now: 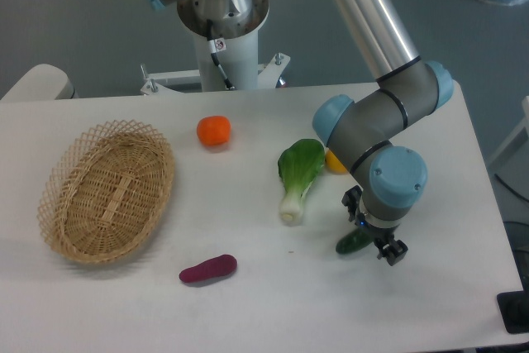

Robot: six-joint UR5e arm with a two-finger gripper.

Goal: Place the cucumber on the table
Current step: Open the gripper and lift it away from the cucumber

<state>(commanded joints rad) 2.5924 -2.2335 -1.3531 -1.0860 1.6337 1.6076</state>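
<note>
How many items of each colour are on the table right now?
Green: 2, the cucumber and the bok choy
Orange: 1
Purple: 1
Yellow: 1, partly hidden
Tan: 1, the wicker basket
Total: 6

Count: 1 cucumber (354, 242), 1 bok choy (297, 174), 1 purple vegetable (208, 269), 1 orange fruit (214, 131), 1 wicker basket (107, 191) (plus 1 yellow-orange item (335, 162), mostly hidden behind arm)

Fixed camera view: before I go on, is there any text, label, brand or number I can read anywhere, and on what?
No text can be read.
Small white tag with a red mark on the cable at the robot's pedestal: too small and blurred to read.
Gripper, cucumber, basket, table: no visible lettering.
</note>
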